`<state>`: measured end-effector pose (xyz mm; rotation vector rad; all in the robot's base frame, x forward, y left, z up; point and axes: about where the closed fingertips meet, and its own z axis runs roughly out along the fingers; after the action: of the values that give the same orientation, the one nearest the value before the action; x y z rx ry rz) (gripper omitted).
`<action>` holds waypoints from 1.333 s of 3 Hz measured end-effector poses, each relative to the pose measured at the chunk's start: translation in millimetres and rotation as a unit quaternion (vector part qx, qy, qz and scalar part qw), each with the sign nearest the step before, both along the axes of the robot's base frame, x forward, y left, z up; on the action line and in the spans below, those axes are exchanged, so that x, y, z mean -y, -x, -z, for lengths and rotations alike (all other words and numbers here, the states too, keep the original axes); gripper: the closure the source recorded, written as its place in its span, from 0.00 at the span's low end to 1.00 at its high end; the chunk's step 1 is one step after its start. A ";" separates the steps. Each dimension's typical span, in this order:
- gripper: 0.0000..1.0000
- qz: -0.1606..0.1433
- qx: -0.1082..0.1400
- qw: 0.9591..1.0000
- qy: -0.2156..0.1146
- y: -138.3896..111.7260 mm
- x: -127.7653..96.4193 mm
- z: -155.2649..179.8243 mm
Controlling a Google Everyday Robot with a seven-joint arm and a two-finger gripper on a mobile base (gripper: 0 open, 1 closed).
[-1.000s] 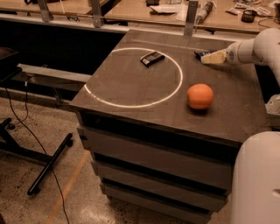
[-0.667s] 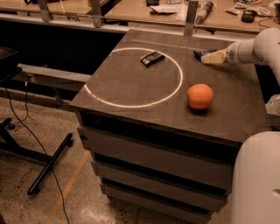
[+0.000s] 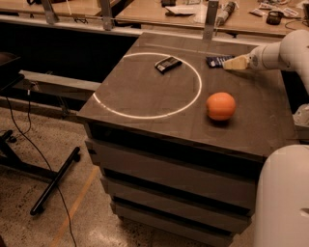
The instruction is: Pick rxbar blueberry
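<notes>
The rxbar blueberry, a thin dark navy bar, lies flat on the far side of the dark table, just outside the white circle. Its right end is hidden behind my gripper, which comes in from the right on a white arm and sits low at the bar's right end. I cannot tell whether it touches the bar.
A black-and-grey wrapped bar lies inside the white circle near its far edge. An orange sits right of the circle. A wooden bench with posts and clutter runs behind. The robot's white body fills the lower right.
</notes>
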<state>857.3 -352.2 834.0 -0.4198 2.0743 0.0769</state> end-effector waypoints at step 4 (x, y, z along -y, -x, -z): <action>0.74 -0.107 0.064 0.990 0.062 33.7 -29.6 -56.9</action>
<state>823.6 -322.6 890.9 -0.7045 1.9090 0.0475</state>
